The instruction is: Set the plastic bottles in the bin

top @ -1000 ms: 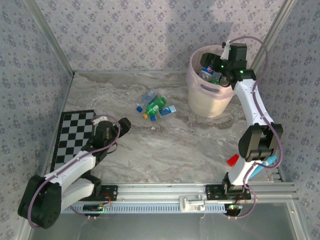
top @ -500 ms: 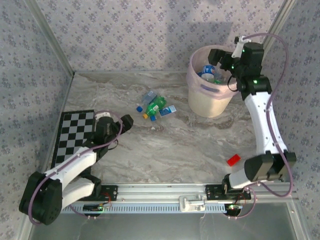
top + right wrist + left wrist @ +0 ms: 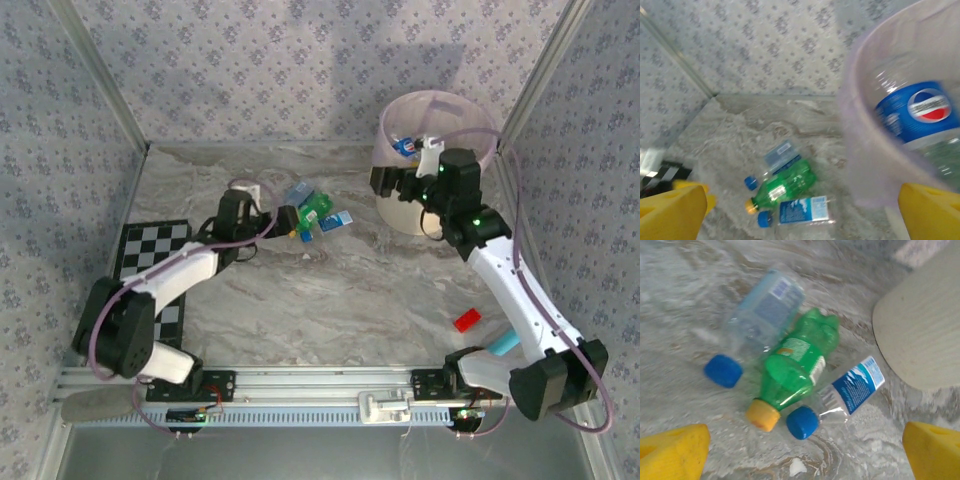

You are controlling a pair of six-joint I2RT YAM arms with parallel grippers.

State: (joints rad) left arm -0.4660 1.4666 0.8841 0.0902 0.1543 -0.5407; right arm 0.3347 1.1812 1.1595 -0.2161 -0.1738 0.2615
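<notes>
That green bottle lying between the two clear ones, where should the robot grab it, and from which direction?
Probably from straight above, at the tapered neck just behind the orange cap. The green bottle lies flat with a clear bottle against one flank and the blue-labelled bottle against the other, so the narrow neck leaves the jaws most room.

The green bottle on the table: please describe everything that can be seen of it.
The green bottle is of see-through green plastic, with an orange-yellow cap and a white-edged label. It lies on its side on the marbled table, its base looking dented. A pale-labelled clear bottle and a blue-labelled clear bottle lie against its two sides.
</notes>
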